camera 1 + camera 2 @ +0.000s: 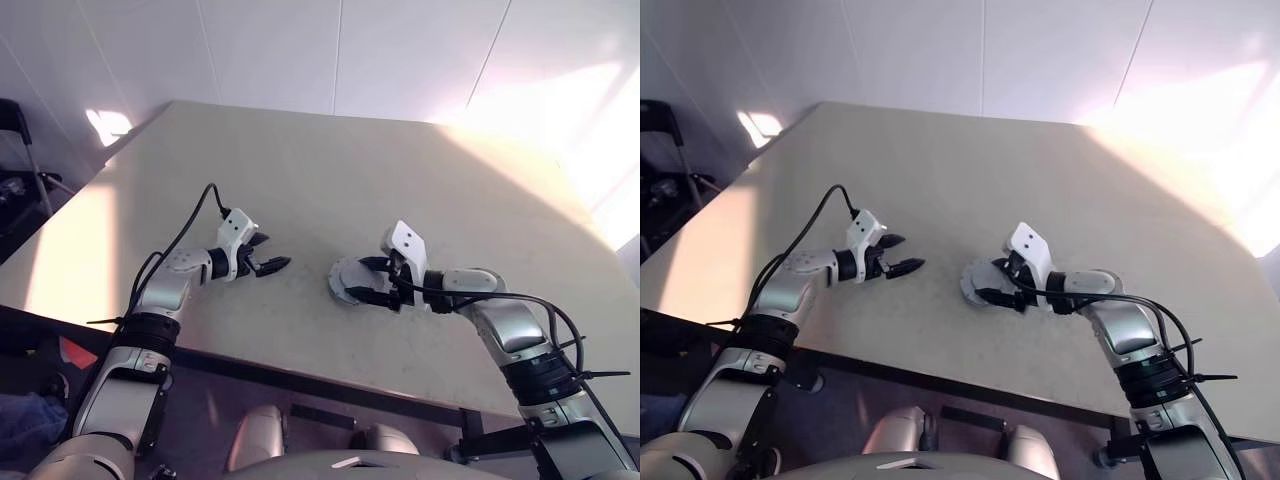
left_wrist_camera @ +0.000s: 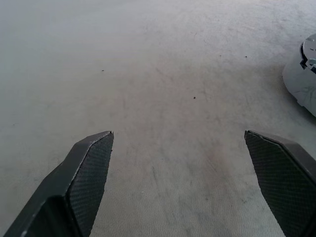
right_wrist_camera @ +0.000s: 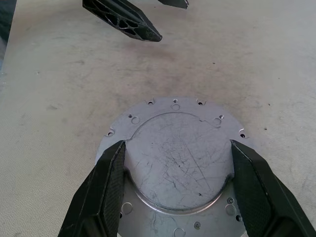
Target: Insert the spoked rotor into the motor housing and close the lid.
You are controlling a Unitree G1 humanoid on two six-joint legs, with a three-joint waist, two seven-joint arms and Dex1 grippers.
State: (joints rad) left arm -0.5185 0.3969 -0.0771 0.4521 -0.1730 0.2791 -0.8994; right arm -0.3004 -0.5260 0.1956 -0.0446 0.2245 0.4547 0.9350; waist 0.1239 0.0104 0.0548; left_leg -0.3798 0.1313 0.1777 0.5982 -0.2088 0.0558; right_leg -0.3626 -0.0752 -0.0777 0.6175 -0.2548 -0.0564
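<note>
Spreading across most of the head views, the broad beige matte table [image 1: 330, 170] runs from the upper left of the frame down to its dark front edge along the bottom. Pale wall panels [image 1: 300, 50] fill the top of the frame behind it.

On the lower left, the left gripper [image 1: 272, 258] hangs just above bare tabletop with its two black fingers [image 2: 86, 173] spread wide and nothing between them. It is near the disc but clearly apart from it.

At the lower centre-right, the right gripper [image 1: 372, 280] reaches in from the right, and its black fingers [image 3: 106, 190] stand on either side of the raised round centre of a grey metallic round disc [image 3: 173, 163], the lid, touching or nearly touching that raised part. The jaws are parted around it; whether they press on it I cannot tell.

This disc lies on top of the motor housing on the table at lower centre of the head views, showing a scratched smooth face and a flange with small holes around its rim.
</note>
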